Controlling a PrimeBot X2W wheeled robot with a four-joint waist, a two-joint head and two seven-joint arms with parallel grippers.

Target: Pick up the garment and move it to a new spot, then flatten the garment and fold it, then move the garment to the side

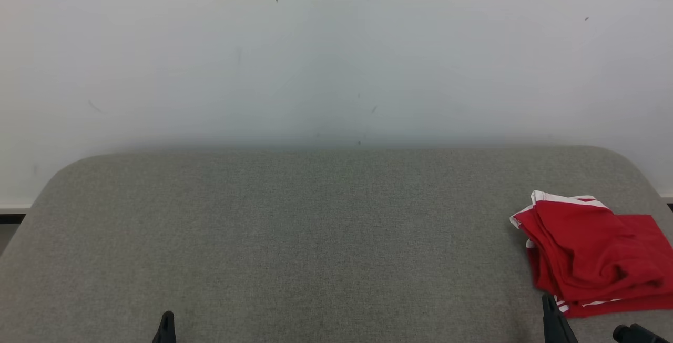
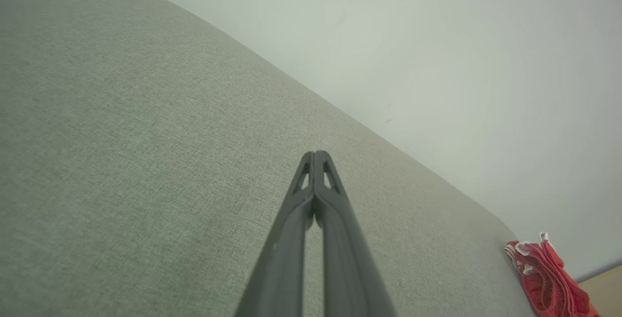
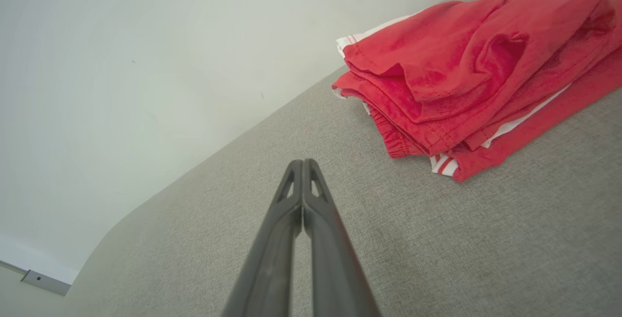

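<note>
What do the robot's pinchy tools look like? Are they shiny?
Not shiny. The left tool and right tool look alike. Each has two long, dark grey matte fingers that narrow toward the tip, with a small triangular cut-out near each tip. I see no cables or markings on them.

The garment lies on the cushion's right end.

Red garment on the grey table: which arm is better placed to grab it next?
Probably the right. The right pincer, closed, sits just beside the red garment; the left pincer, also closed, is far across the grey table.
</note>
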